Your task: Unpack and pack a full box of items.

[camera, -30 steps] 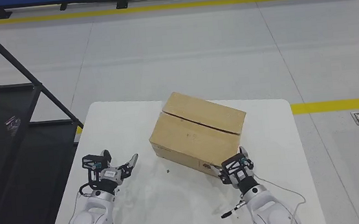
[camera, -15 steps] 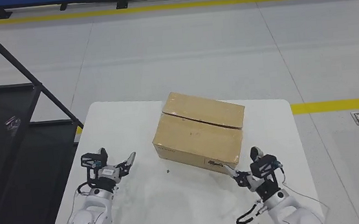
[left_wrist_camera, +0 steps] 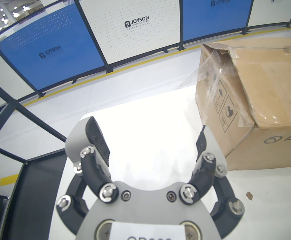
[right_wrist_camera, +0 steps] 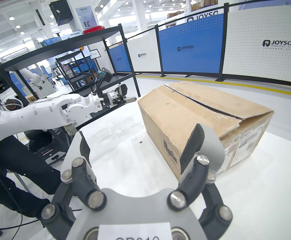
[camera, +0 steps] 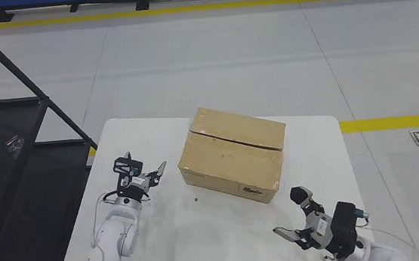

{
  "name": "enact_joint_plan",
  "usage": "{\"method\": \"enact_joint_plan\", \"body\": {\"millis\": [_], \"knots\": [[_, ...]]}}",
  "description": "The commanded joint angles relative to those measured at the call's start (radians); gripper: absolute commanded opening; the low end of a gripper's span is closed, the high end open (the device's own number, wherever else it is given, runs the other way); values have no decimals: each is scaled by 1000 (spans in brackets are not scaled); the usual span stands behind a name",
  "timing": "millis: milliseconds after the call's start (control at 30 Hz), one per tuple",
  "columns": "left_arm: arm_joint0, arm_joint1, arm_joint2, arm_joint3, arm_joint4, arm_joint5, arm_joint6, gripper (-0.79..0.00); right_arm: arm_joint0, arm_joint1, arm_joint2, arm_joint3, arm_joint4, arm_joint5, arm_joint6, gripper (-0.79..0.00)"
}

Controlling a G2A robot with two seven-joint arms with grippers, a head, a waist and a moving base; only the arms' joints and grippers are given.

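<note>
Right fingers (right_wrist_camera: 197,145) back off the box (camera: 233,152), wide and empty; left fingers (left_wrist_camera: 97,138), wide too, edge up beside it. It's still shut, so unpacking hasn't really started.

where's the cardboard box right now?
In the top view the cardboard box sits on the table toward its far edge, left gripper just off its left end, right gripper apart from its near right corner.

The cardboard box (camera: 233,155) is set on the surface (camera: 226,227), toward its far side. The left tool (camera: 150,172) is placed just left of the box; the right tool (camera: 292,215) is held before its right end, near the front edge.
</note>
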Motion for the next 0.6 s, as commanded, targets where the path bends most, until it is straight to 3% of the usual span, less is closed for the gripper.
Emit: {"method": "enact_joint_plan", "body": {"millis": [0,233,567], "knots": [[-35,-5,27,48,9,-22,18,0,-19,3,15,-11,-8,-3,-10,0],[-95,-18,92,132,36,-87,86,0,-46,9,36,-10,-5,2,-11,0],[-74,-13,98,132,58,-174,184,0,-35,15,24,3,11,3,9,0]]}}
